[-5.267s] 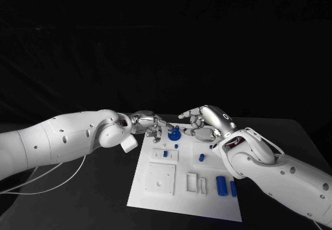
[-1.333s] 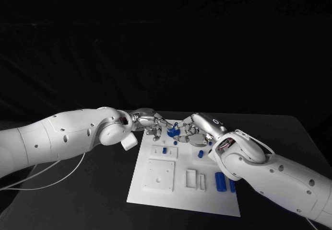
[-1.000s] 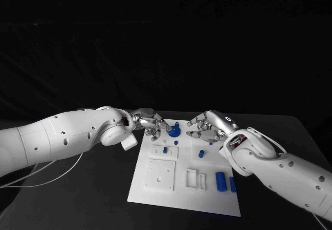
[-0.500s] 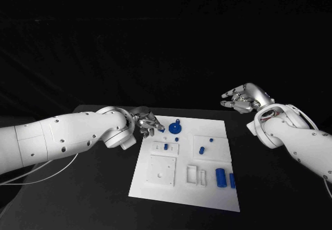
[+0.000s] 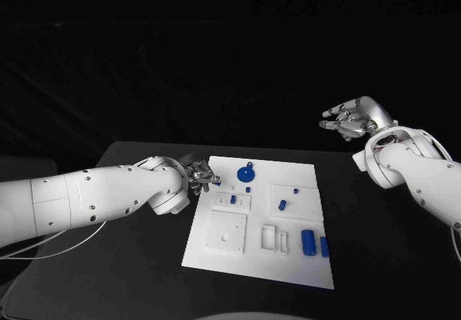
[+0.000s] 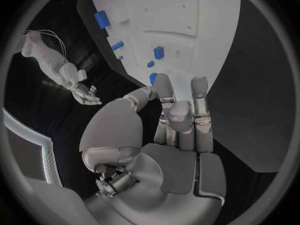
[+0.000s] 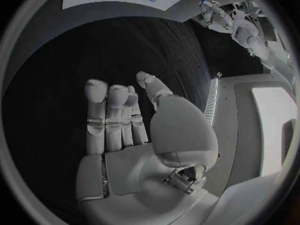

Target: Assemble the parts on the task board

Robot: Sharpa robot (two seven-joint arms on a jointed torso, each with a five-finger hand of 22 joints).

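1. Task board (image 5: 226, 257) lies flat in the middle of the black surface (image 5: 134, 280), its long sides running near to far.
2. Left hand (image 5: 200, 176) sits at the board's far-left edge, just beside it; from the wrist its fingers (image 6: 181, 116) are closed with a small blue part at their tips, so it is most likely holding it.
3. Round blue part (image 5: 246, 175) lies just right of that hand, at the board's far end, untouched by either hand.
4. Small blue parts (image 5: 282, 205) sit mid-board, and two upright blue cylinders (image 5: 308, 242) stand near the right edge, closer to the robot.
5. Right hand (image 5: 354, 119) is raised well right of and beyond the board, loosely curled, holding nothing.
6. Judging from this, the step is between placements: a small part seems held, and placing it comes next. The small plate with the blue part in it looks the likeliest goal for the left hand, calling for a short move nearer to the robot with the held part.
7. Open surface lies on both sides of the board, so either arm has room to approach; the cylinders could be knocked by a low sweep from the right.
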